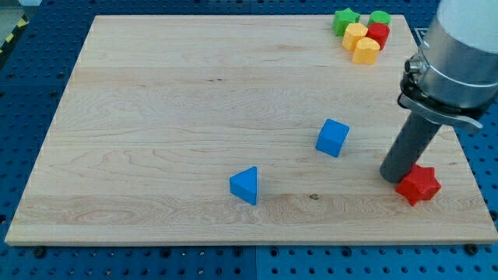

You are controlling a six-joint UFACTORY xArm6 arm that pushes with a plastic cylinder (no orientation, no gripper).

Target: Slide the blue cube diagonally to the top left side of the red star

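Note:
The blue cube [332,138] sits on the wooden board right of centre. The red star [419,184] lies near the board's lower right corner. My tip [392,177] is the lower end of the dark rod, resting just left of the red star and touching or nearly touching it. The tip is to the right of and below the blue cube, well apart from it.
A blue triangular block [245,185] lies left of and below the cube. At the top right corner a cluster holds a green star [345,19], a green block [380,17], a red block [378,33] and two yellow blocks [355,35] [366,50]. The board's edge [467,163] runs close to the star.

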